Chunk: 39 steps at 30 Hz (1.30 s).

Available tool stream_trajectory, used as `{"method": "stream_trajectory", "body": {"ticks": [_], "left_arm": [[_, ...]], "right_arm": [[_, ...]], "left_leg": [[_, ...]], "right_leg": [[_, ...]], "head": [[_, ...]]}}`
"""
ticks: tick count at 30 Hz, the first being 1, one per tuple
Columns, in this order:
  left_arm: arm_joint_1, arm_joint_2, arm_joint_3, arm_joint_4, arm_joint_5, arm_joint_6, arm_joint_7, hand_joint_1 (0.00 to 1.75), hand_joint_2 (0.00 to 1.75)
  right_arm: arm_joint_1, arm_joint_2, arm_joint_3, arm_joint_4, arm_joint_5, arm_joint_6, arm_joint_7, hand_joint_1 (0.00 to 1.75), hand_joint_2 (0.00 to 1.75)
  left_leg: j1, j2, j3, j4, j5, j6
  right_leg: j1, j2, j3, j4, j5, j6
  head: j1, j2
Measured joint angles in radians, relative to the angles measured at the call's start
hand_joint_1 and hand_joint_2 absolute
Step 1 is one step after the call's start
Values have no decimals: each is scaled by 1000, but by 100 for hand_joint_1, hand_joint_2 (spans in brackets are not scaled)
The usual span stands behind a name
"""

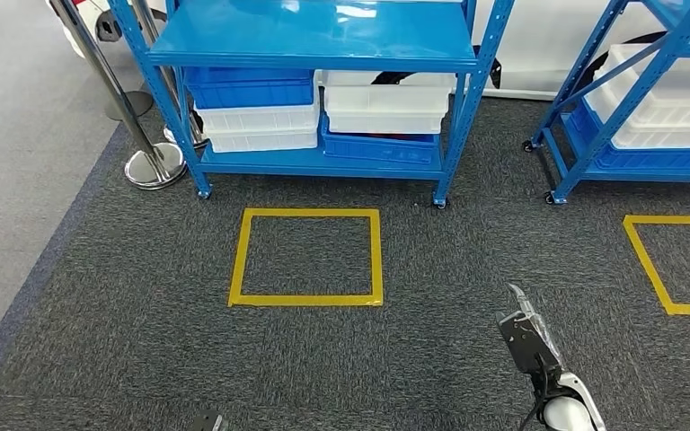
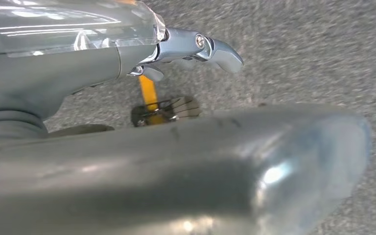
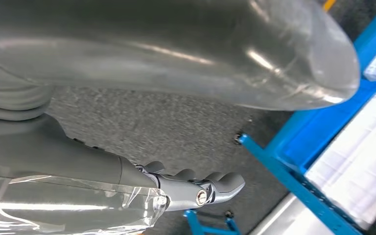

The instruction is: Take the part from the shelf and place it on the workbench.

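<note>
Two shelves (image 1: 323, 40) (several bins (image 1: 382, 108)).

No readable text, label or number anywhere.

Ahead of the right hand (image 1: 539, 346), the shelf (image 1: 323, 40) is glossy blue painted metal holding smooth plastic bins (image 1: 260, 117). Under both hands lies rough, matt grey carpet (image 1: 144, 359). The left hand (image 2: 196, 46) is smooth grey, partly wrapped in shiny clear film.
</note>
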Motion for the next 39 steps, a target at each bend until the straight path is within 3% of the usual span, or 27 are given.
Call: {"method": "stream_trajectory", "body": {"ticks": [1, 2, 4, 5, 6, 8, 10, 12, 15, 18, 21, 23, 26, 27, 28, 29, 31, 32, 34, 36, 39], "left_arm": [[1, 0, 0, 0, 0, 0, 1, 0, 0], [1, 0, 0, 0, -2, 2, 2, 0, 0], [0, 0, 0, 0, -8, 7, 3, 0, 0], [0, 0, 0, 0, -11, 9, 2, 0, 0], [0, 0, 0, 0, -13, 10, 3, 0, 0], [0, 0, 0, 0, -17, 11, 6, 0, 0], [0, 1, 0, 0, -20, 11, 8, 0, 0], [0, 1, 0, 0, -20, 11, 10, 0, 0], [0, 1, -1, 0, -21, 10, 11, 0, 0], [0, 3, -1, 0, -21, 10, 13, 0, 0], [0, 4, -1, 0, -22, 10, 14, 0, 0], [-2, 3, -1, 0, -22, 9, 14, 0, 0], [-4, 2, -1, 0, -21, 8, 13, 0, 0], [-3, 1, -1, 0, -21, 7, 13, 0, 0], [-2, 1, -1, 0, -21, 7, 13, 0, 0], [-1, 1, -1, 0, -21, 6, 12, 0, 0], [0, 1, -1, 0, -21, 5, 10, 0, 0], [0, 1, -1, 0, -21, 5, 9, 0, 0], [1, 2, 0, 0, -21, 6, 6, 0, 0], [5, 2, -1, 0, -21, 6, 5, 0, 0], [8, 3, -1, 0, -21, 7, 4, 0, 0]], "right_arm": [[0, 0, 0, 1, 0, 0, 0, 0, 0], [-2, 0, 1, 1, 0, 2, 0, 0, 0], [-8, 0, 4, 3, 0, 4, -5, 0, 0], [-11, 0, 5, 4, 0, 5, -8, 0, 0], [-12, -1, 6, 5, 2, 4, -10, 0, 0], [-13, -4, 9, 7, 9, -1, -10, 0, 0], [-14, -7, 12, 8, 16, -4, -9, 0, 0], [-14, -8, 15, 10, 19, -5, -9, 0, 0], [-13, -9, 19, 11, 25, -8, -6, 0, 0], [-8, -11, 24, 10, 39, -15, 2, 0, 0], [-1, -12, 32, 2, 50, -19, 8, 0, 0], [0, -13, 35, -6, 56, -20, 10, 0, 0], [-1, -17, 37, -5, 62, -19, 14, 0, 0], [0, -18, 38, -3, 64, -18, 15, 0, 0], [0, -19, 39, -1, 66, -17, 15, 0, 0], [1, -20, 40, 0, 68, -17, 15, 0, 0], [0, -21, 42, 2, 71, -17, 15, 0, 0], [1, -21, 43, 3, 72, -18, 15, 0, 0], [2, -22, 46, 6, 74, -18, 16, 0, 0], [3, -22, 50, 7, 76, -18, 16, 0, 0], [-1, -21, 54, 7, 76, -18, 15, 0, 0]], "left_leg": [[3, 1, -13, 8, 6, -6], [4, 1, -27, 18, 9, -13], [4, 2, -47, 43, 10, -26], [2, 3, -54, 50, 11, -32], [2, 3, -58, 53, 10, -35], [3, 3, -62, 52, 5, -29], [4, 2, -63, 49, 9, -12], [5, 1, -62, 45, 24, -1], [7, 1, -63, 45, 35, -15], [6, -2, -70, 52, 34, -23], [7, -4, -59, 27, 39, -15], [15, -7, -34, -15, 57, -12], [18, -19, -29, -32, 68, -14], [19, -26, -34, -26, 67, -16], [21, -34, -41, -19, 65, -19], [24, -42, -48, -7, 62, -24], [32, -61, -66, 23, 52, -40], [32, -69, -76, 41, 46, -49], [30, -84, -91, 61, 41, -63], [32, -93, -98, 62, 44, -73], [33, -63, -117, 104, 13, -77]], "right_leg": [[-4, -1, 43, -44, 23, 5], [-7, -2, 97, -112, 24, 10], [-5, -2, 174, -225, -8, 1], [-2, -1, 187, -251, -26, -9], [0, -1, 185, -258, -31, -20], [1, -2, 184, -261, -27, -32], [4, -2, 183, -262, -23, -40], [7, -2, 182, -261, -19, -45], [9, -2, 178, -260, -16, -48], [3, -4, 176, -260, -14, -43], [3, -8, 185, -273, -13, -35], [6, -8, 184, -259, -33, -28], [2, -4, 109, -110, -116, -16], [0, -4, 84, -65, -129, -10], [-4, -4, 74, -50, -123, -4], [-8, -4, 82, -71, -100, 3], [-16, 13, 131, -173, -44, 15], [-17, 28, 149, -213, -29, 11], [-13, 45, 153, -227, -30, -10], [-10, 32, 150, -224, -27, -34], [-8, 11, 147, -227, -19, -51]], "head": [[0, 0], [0, 0], [0, 0], [0, 0], [0, 0], [0, 0], [0, 0], [0, 0], [0, 0], [-1, 0], [-1, 0], [0, 0], [0, 0], [0, 0], [0, 0], [0, 0], [0, 0], [0, 0], [-1, 0], [-3, 0], [-3, 0]]}}
